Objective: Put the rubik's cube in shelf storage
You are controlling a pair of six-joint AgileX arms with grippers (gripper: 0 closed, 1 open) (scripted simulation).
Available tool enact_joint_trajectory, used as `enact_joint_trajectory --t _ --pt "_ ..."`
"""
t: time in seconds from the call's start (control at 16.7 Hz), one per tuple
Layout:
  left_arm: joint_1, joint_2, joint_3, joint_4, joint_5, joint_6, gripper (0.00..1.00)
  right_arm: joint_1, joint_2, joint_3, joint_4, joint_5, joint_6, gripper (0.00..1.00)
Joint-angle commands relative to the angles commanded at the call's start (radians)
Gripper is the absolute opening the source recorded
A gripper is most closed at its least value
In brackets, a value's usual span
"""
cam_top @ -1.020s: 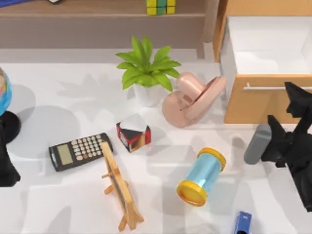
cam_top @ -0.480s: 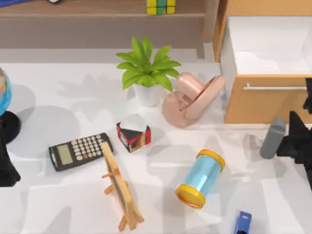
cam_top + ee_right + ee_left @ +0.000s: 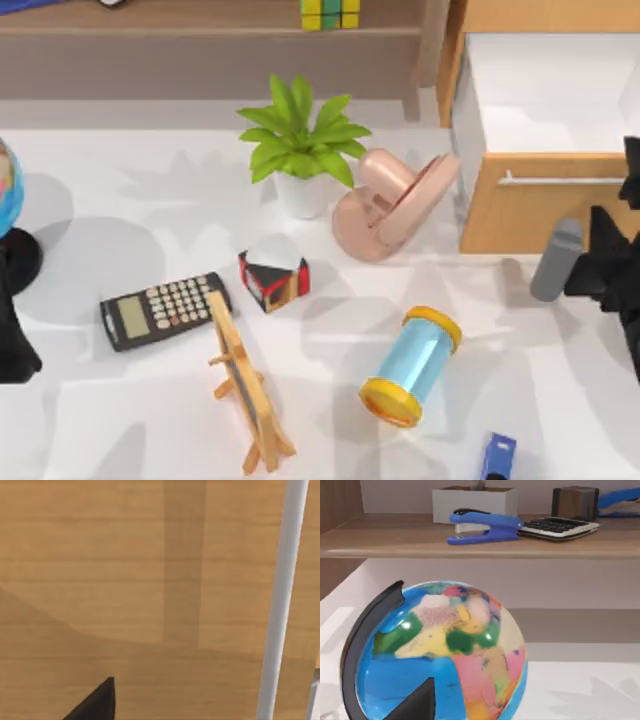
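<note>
The right gripper (image 3: 612, 270) sits at the table's right edge, just in front of the drawer cabinet (image 3: 530, 215), with a grey cylindrical part of the arm beside it; whether its fingers are spread or closed cannot be told, and nothing is seen held in it. The right wrist view faces the cabinet's light wooden front (image 3: 125, 570) at close range, with the silver bar handle (image 3: 280, 600) running along it. The left arm (image 3: 12, 340) is parked at the table's left edge, next to the globe (image 3: 8, 190), which the left wrist view shows close up. The rubik's cube (image 3: 330, 13) rests on the board of the shelf storage (image 3: 180, 20) at the back of the table, clear of both grippers. On the white table (image 3: 120, 420) stand a potted plant (image 3: 300, 145), a pink folding object (image 3: 395, 205), a red, black and white cube (image 3: 272, 275), a calculator (image 3: 163, 310), a small wooden easel (image 3: 245, 385) and a blue cylinder with yellow ends (image 3: 412, 365) lying on its side. The cabinet's drawer (image 3: 550, 95) stands open.
</note>
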Motion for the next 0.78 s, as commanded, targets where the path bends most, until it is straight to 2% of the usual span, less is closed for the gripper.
enact_joint_trajectory --t 0.3,0.78 --pt "0.0 0.0 0.0 0.0 0.0 0.0 1.0 -0.005 0.0 0.01 -0.009 -0.005 0.0 1.0" --pt "0.0 0.0 0.0 0.0 0.0 0.0 1.0 -0.005 0.0 0.01 -0.009 -0.005 0.0 0.4"
